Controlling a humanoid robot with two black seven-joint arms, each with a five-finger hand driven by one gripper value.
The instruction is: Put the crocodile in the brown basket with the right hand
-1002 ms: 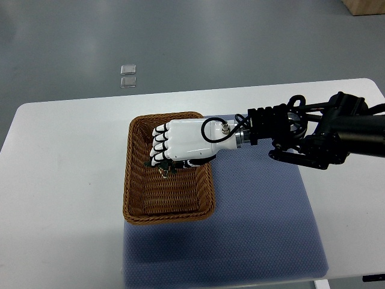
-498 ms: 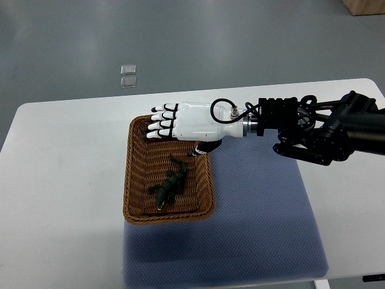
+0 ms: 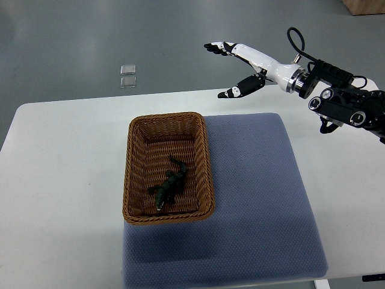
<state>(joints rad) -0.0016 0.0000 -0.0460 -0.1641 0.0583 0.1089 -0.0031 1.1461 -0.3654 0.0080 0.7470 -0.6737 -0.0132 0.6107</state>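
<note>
Where the black forearm runs off the picture's right edge, cut short, with nothing past the wrist joints to be seen. Likewise clipped at the top right corner: a brown box, showing only a sliver. Hard to make out on the grey floor beyond the table: two small clear squares, one just behind the other, material not to be told. Too small and dark to read in detail: the crocodile, its legs barely separable from the weave beneath.

Lying inside the brown basket, on its woven floor, toward the near end, body slanted, tail pointing to the basket's middle and head toward the near left corner. Standing on the blue-grey mat, the basket covering the far left corner of the mat.

Raised at upper right, above the table's far edge and well apart from the basket: the right hand, fingers stretched out and spread wide from the thumb, clasping nothing.
</note>
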